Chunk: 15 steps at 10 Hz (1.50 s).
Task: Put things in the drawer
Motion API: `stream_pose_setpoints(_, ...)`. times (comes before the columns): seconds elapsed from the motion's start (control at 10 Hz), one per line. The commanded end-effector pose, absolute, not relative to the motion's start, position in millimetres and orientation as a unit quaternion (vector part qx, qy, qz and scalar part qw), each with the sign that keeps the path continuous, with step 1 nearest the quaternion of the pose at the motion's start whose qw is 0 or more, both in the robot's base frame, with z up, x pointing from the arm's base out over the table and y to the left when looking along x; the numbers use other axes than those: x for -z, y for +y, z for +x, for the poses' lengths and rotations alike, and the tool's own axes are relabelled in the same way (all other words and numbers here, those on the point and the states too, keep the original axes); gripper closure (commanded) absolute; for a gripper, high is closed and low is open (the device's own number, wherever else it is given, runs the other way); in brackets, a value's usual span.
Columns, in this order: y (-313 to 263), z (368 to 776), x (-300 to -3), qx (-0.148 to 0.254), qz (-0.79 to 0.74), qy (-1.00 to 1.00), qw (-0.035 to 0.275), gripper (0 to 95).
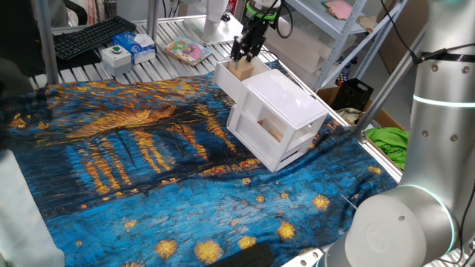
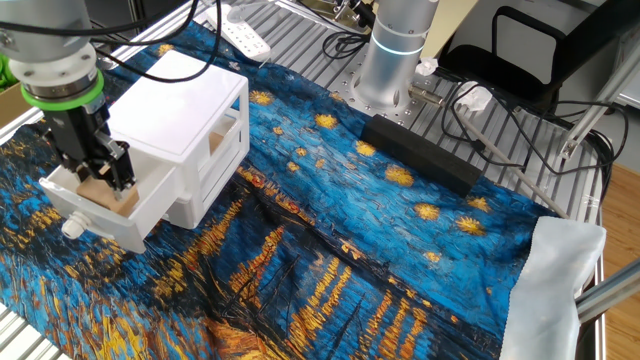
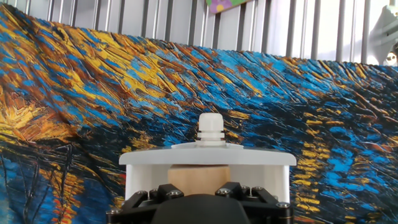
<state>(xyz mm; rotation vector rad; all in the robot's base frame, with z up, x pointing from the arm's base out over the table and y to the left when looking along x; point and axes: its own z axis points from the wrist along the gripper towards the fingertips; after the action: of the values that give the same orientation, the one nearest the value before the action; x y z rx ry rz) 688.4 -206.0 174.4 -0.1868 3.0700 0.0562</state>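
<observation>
One fixed view: gripper (image 1: 243,56) is down in the pulled-out upper drawer (image 1: 231,80), over the tan block (image 1: 243,71).

Other fixed view: block (image 2: 118,199) sits inside the drawer; jaw state unclear, can't tell grip.

Hand view: block (image 3: 198,173) just below the fingers (image 3: 235,190). Looks light, rigid, non-fragile; take it by opposite flat faces.

The upper white drawer (image 1: 231,78) is standing pulled out of the small white cabinet (image 1: 286,111), its round knob (image 3: 211,127) facing away from the cabinet. A plain tan block (image 2: 108,195) is sitting inside the drawer, near its front wall, partly hidden from above.
</observation>
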Motion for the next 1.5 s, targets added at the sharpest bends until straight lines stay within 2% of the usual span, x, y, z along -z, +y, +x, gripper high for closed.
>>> stream_pose_setpoints(0.1,-205.8,688.8,-172.0,-0.018,-0.06,0.997,0.037,95.0)
stream_pose_setpoints(0.6,-205.7,688.3,-169.6,-0.014,-0.038,0.999,0.029,95.0)
stream_pose_setpoints(0.7,-205.7,688.2,-169.6,-0.015,-0.029,0.999,0.026,76.0)
stream_pose_setpoints(0.8,-205.7,688.2,-169.5,-0.015,-0.028,0.999,0.025,76.0)
stream_pose_setpoints(0.9,-205.6,688.2,-169.5,-0.014,-0.028,0.999,0.025,57.0)
stream_pose_setpoints(1.1,-205.6,688.2,-169.4,-0.013,-0.028,0.999,0.026,57.0)
stream_pose_setpoints(1.2,-205.6,688.2,-169.4,-0.012,-0.028,0.999,0.026,38.0)
stream_pose_setpoints(1.5,-205.6,688.2,-169.4,-0.01,-0.028,0.999,0.025,38.0)
